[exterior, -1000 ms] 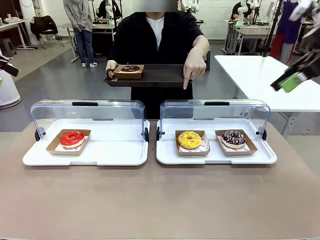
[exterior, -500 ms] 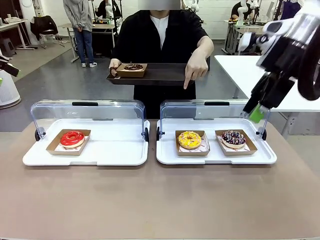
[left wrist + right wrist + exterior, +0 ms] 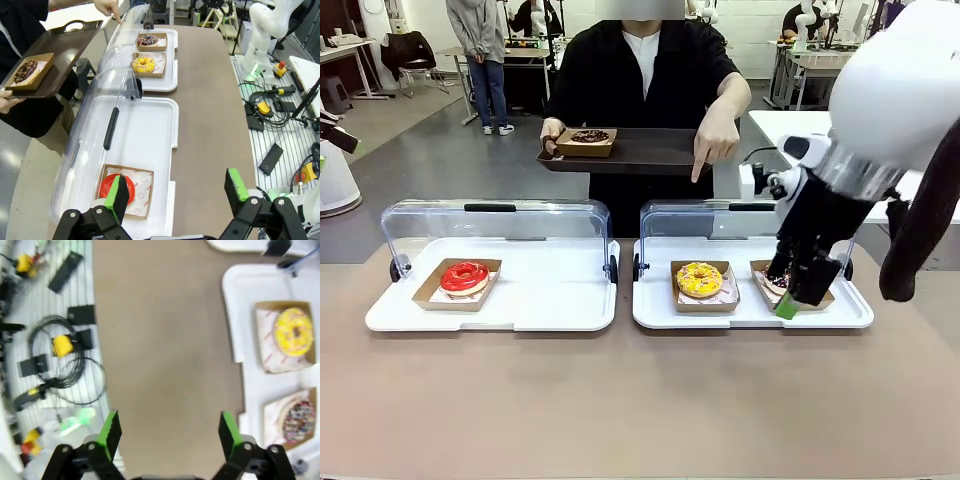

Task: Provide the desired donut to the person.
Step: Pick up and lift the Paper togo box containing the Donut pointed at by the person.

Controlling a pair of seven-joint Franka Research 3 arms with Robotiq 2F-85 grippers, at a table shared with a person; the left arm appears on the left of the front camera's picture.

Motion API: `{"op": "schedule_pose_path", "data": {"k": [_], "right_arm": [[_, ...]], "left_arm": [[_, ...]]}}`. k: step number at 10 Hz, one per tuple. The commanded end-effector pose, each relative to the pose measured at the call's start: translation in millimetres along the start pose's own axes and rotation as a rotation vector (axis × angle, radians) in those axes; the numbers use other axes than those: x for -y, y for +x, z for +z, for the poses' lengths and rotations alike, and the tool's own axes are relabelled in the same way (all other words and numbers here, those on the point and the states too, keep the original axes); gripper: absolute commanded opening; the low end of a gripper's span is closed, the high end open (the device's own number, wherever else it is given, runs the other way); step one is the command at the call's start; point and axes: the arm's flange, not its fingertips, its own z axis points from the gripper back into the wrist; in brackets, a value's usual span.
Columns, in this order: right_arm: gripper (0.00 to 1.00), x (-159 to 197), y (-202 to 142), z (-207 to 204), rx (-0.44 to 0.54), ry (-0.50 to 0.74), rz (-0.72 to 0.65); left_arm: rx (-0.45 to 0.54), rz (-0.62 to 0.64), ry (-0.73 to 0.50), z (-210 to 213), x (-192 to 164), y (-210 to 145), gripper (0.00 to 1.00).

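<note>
Person's hand (image 3: 712,138) points toward yellow donut (image 3: 699,279), seemingly choosing it; tray (image 3: 650,150) held ready. Right gripper (image 3: 168,430), fingers wide, at its three o'clock; left gripper (image 3: 177,192) likewise wide.

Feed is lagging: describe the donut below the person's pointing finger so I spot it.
On the right-hand white tray, two boxed donuts sit side by side. Take the yellow donut, nearer the middle of the table; the sprinkled donut beside it is dark.

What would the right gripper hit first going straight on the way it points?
The right gripper would probably meet bare table beside the white tray, not the sprinkled donut; depth unclear.
</note>
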Motion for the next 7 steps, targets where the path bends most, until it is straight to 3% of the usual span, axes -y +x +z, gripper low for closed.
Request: {"op": "schedule_pose_path", "data": {"k": [1,3,4,7], "right_arm": [[1.0,14,-5,-24,0.033,-0.047,0.094],[1.0,20,-14,-25,0.094,0.08,0.051],[1.0,9,-1,-20,0.02,-0.033,0.068],[1.0,9,-1,-20,0.02,-0.033,0.068]], "left_arm": [[0.005,0.0,-0.001,0,1,0,1.0],[0.005,0.0,-0.001,0,1,0,1.0],[0.005,0.0,-0.001,0,1,0,1.0],[0.005,0.0,-0.001,0,1,0,1.0]]}}
